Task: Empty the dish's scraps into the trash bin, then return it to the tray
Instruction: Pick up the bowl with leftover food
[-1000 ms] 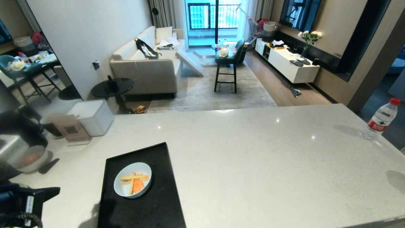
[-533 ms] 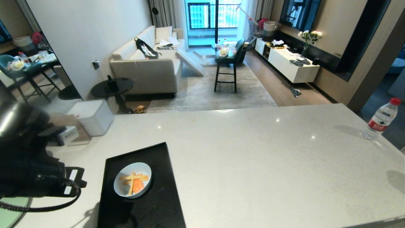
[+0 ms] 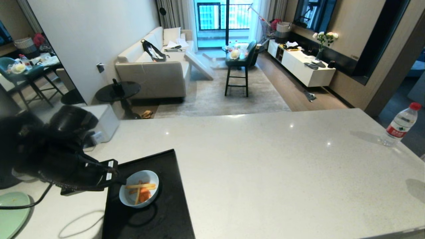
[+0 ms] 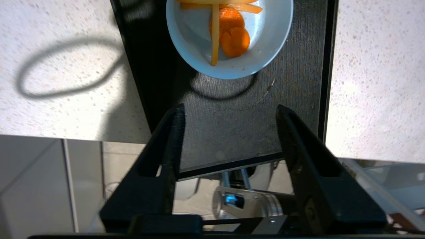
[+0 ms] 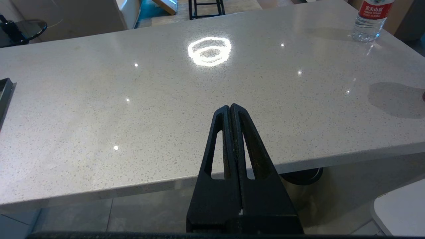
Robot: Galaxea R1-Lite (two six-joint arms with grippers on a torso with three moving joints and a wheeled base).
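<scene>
- Head view: a small round pale blue-white glossy dish (image 3: 139, 189) sits inside a flat rectangular matte-black tray (image 3: 166, 219) on the pale speckled stone counter (image 3: 265, 172), near the counter's left front.
- In the dish lie the scraps (image 3: 141, 192): thin pale-yellow sticks crossing orange chunks.
- The left gripper (image 3: 114, 174) hangs over the tray's left edge, just beside the dish's left rim; its black arm and a looping cable fill the left of the view. How wide it stands cannot be read here.
- A large flat mint-green plate (image 3: 13, 214) shows at the counter's left front corner, and a clear plastic water bottle with a red cap (image 3: 400, 125) stands at the far right edge.
- The trash bin cannot be made out in this view.
- Left wrist view: the left gripper (image 4: 229, 113) points down over the bare part of the tray (image 4: 229, 132), its two black fingers (image 4: 166, 146) spread well apart with nothing between them; the dish (image 4: 229, 36) with the scraps (image 4: 232, 36) lies beyond the fingertips, apart from them.
- Right wrist view: the right gripper (image 5: 231, 108) hovers at the counter's (image 5: 132, 116) near edge, fingers pressed together, empty; the water bottle (image 5: 372, 18) stands at the far corner.
</scene>
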